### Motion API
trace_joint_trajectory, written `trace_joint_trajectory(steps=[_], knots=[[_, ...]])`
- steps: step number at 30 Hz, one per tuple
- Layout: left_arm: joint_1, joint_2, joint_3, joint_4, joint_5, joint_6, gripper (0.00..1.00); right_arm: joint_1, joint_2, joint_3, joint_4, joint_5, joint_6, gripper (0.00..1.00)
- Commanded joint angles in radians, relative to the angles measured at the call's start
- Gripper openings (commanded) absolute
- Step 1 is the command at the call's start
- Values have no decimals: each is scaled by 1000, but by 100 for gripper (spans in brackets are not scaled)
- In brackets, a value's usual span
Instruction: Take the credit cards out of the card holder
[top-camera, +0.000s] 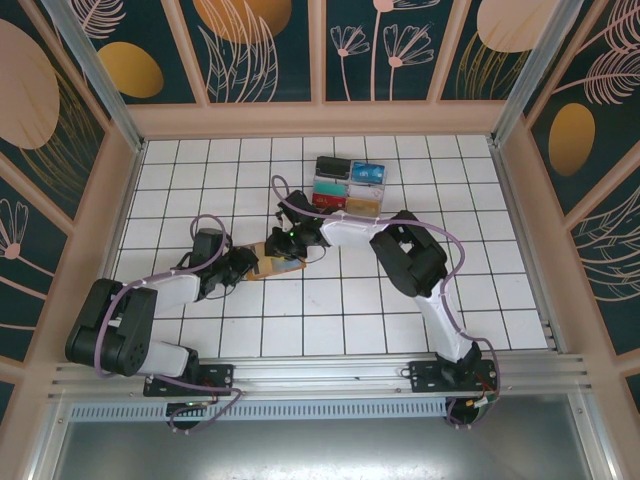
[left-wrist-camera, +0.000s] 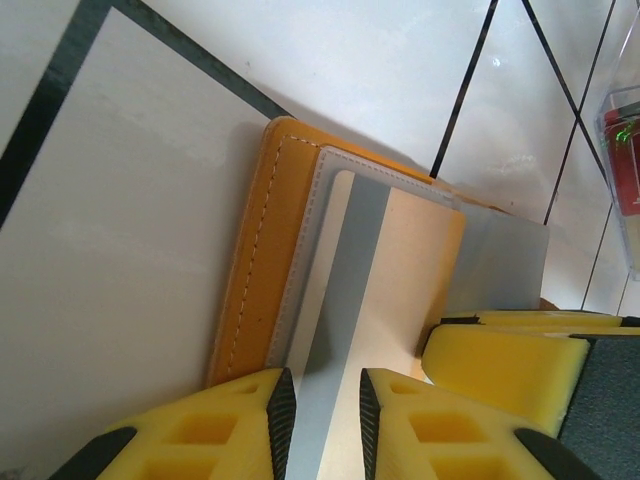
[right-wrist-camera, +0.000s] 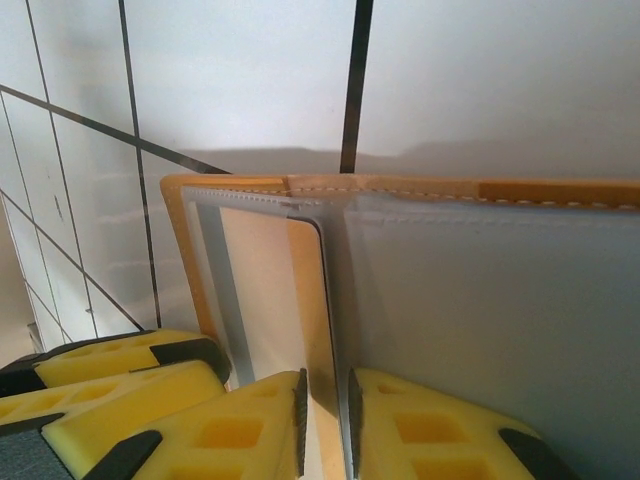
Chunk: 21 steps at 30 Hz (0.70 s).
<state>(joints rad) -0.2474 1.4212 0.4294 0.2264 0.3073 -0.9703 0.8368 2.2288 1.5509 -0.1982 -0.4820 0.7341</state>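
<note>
**Both grippers meet at the card holder, left of centre on the tabletop**

From the left, the left gripper (left-wrist-camera: 322, 425) reaches the small tan-orange leather card holder (left-wrist-camera: 255, 270). The holder lies on the white-tiled tabletop (top-camera: 430, 290), left of centre and about midway between near and far. In the overhead view the two wrists cover most of it.

In the left wrist view, the jaws are part open over a cream-and-gold plastic credit card (left-wrist-camera: 400, 280). The card's grey band fills the narrow gap between the black pads. Its rounded far corner sits against the holder's grey-blue stitched pocket. Its near end is cut off at the bottom of the frame, so I cannot tell how far it stands out of the pocket.

Just to the right, the right gripper (right-wrist-camera: 325, 420) comes in from the far right side. Its jaws are part open around a thin edge of the card holder, where the card meets the wide grey-blue pocket. Which layer they straddle is hard to make out. The yellow foam fingers (right-wrist-camera: 110, 385) of the left gripper show at the lower left of the right wrist view.

Farther right and farther back, well apart from the holder, stand stacks of cards in black, blue, red and gold (top-camera: 348, 185).
</note>
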Motion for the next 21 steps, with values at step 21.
trace_joint_trajectory(steps=[21], knots=[[5, 38, -25, -31, 15, 4, 24, -2, 32, -18, 78, -173, -110, 20]])
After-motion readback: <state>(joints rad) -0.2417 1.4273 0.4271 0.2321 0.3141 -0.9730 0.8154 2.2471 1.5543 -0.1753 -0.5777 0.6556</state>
